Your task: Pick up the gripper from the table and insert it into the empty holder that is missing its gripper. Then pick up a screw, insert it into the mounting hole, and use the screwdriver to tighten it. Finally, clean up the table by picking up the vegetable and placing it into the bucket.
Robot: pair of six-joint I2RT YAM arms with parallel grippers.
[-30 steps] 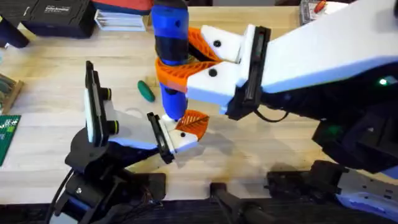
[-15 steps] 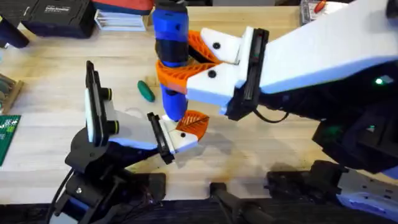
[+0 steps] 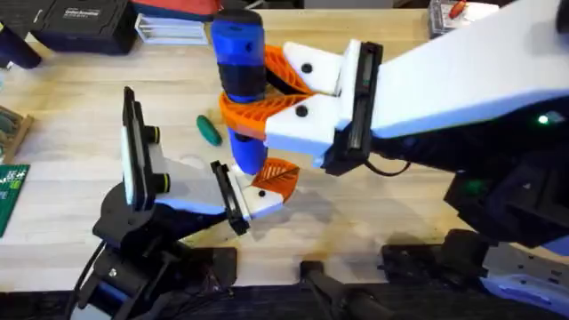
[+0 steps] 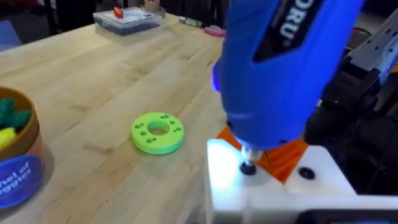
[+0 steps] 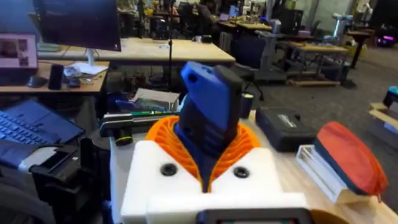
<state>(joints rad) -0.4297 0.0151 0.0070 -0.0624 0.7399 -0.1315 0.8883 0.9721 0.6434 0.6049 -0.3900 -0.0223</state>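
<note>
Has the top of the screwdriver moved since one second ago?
Yes. The top of the screwdriver has tilted slightly to the left, judged against the red-lidded box behind it; its tip sits at the same spot on the holder.

Two robot arms meet near the middle of the table.

The right arm reaches in from three o'clock, its gripper (image 3: 253, 111) clamped on the upright screwdriver (image 3: 240, 62). The left arm extends from seven o'clock; its white finger (image 3: 258, 200) sits directly below.

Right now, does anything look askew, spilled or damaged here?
Nothing stands out. The right gripper holds the screwdriver roughly upright, tip down on the holder by the orange gripper. The vegetable lies on the table.
</note>
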